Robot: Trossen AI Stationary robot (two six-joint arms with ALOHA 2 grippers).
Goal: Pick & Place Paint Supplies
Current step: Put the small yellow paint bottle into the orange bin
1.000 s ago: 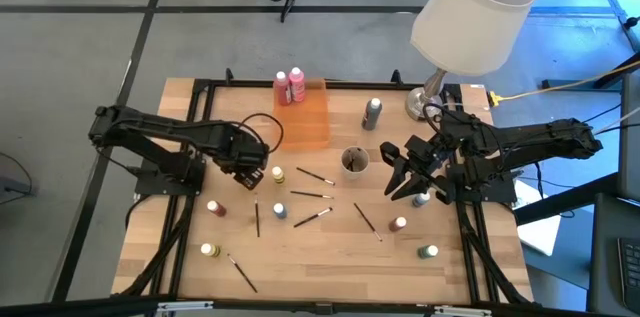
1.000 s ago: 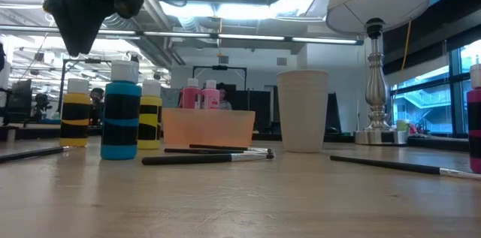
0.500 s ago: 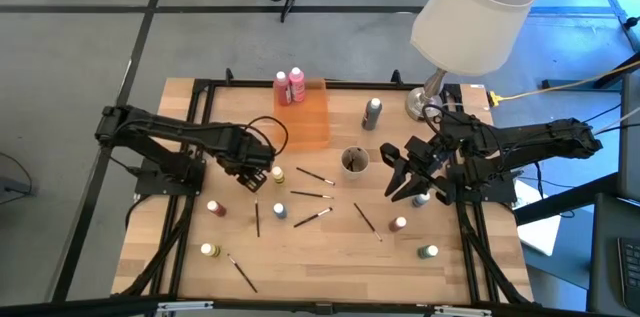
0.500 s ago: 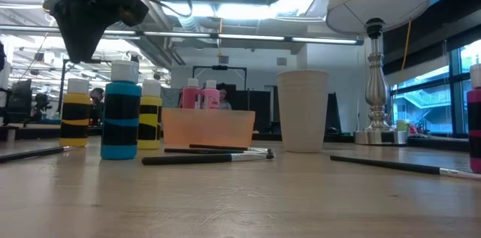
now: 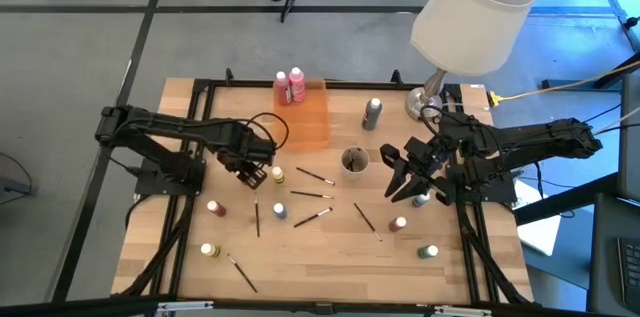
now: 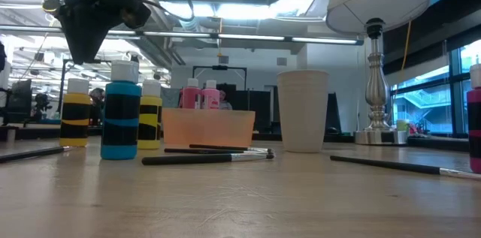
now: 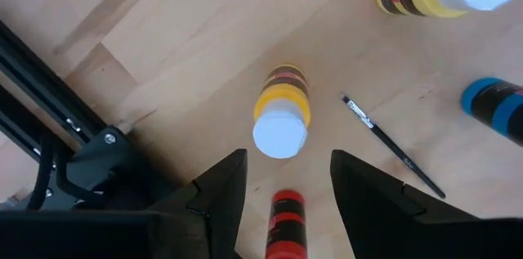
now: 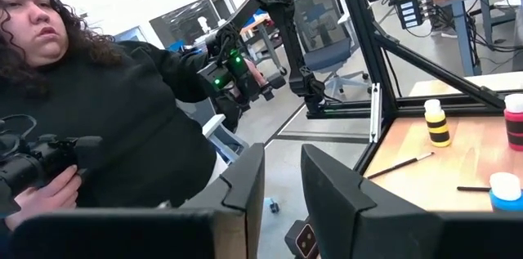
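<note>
My left gripper (image 5: 253, 175) points down, open, just above a yellow paint bottle with a white cap (image 7: 280, 124) that stands on the table; its fingers (image 7: 225, 181) touch nothing. Around it stand a second yellow bottle (image 5: 277, 174), a blue one (image 5: 280, 209) and a red one (image 5: 215, 207). Several thin dark paintbrushes (image 5: 312, 194) lie flat at mid-table. Two pink bottles (image 5: 290, 85) stand in the orange tray (image 5: 312, 122). My right gripper (image 5: 392, 172) hangs level above the table's right side, open and empty.
A round cup (image 5: 354, 161) stands at mid-table, a grey bottle (image 5: 373, 112) behind it. A lamp (image 5: 430, 102) with a big white shade stands at the far right. More bottles (image 5: 428, 252) stand near the right front. A person (image 8: 122, 104) sits beyond the table.
</note>
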